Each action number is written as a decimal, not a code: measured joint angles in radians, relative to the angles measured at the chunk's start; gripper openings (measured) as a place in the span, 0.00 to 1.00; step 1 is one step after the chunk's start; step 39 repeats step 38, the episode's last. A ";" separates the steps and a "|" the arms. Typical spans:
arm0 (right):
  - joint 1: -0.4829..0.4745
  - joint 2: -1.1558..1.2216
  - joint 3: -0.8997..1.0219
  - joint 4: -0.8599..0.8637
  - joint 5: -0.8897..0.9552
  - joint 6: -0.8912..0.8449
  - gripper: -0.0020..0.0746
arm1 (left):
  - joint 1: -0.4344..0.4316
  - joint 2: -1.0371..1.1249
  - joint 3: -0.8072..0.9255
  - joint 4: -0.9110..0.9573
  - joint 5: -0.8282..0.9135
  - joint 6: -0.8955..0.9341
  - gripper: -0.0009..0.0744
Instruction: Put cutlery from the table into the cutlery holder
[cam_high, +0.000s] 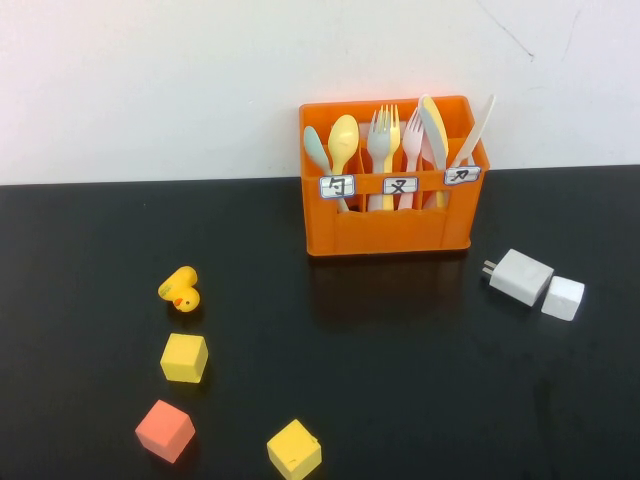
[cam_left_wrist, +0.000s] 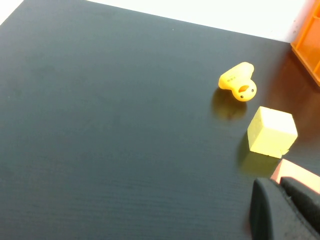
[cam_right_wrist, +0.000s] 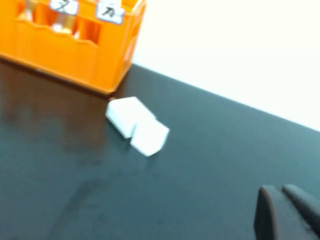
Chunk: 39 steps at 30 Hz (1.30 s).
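Left gripper (cam_left_wrist: 287, 207) sits low over the black surface (cam_high: 400, 380), fingers pressed together w/ nothing between them, close to a yellow block (cam_left_wrist: 271, 131) and the edge of a pink block (cam_left_wrist: 299, 176). Right gripper (cam_right_wrist: 290, 212) is likewise closed and empty, hovering over the right part of the surface, well apart from the white charger (cam_right_wrist: 126, 115) and white cube (cam_right_wrist: 149, 138).

Orange cutlery holder (cam_high: 385, 225) stands at the back of the surface near the wall, three white labels on its front. Left compartment has a mint spoon and a yellow spoon. Middle compartment holds the pale grey fork (cam_high: 378, 135) upright, w/ a yellow fork and a pink fork beside it. Right compartment holds the pale grey knife (cam_high: 432, 125) next to a yellow one, plus a white knife leaning toward the right edge. No grey cutlery lies on the surface.

Front left: a yellow toy duck (cam_high: 181, 290), w/ the yellow block just in front of it, then the pink block and a second yellow block (cam_high: 294, 449) nearest the camera. Charger and cube touch each other, right of the holder.
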<state>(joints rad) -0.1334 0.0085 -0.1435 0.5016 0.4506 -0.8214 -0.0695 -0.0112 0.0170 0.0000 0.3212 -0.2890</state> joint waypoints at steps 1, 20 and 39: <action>-0.001 0.000 0.002 0.000 -0.010 -0.002 0.02 | 0.000 0.000 0.000 0.000 0.000 0.000 0.01; 0.109 -0.020 0.170 -0.581 -0.148 0.754 0.02 | 0.000 0.000 0.000 0.000 0.000 0.000 0.01; 0.109 -0.020 0.162 -0.589 -0.102 0.878 0.02 | 0.000 0.000 0.000 0.000 0.000 0.000 0.01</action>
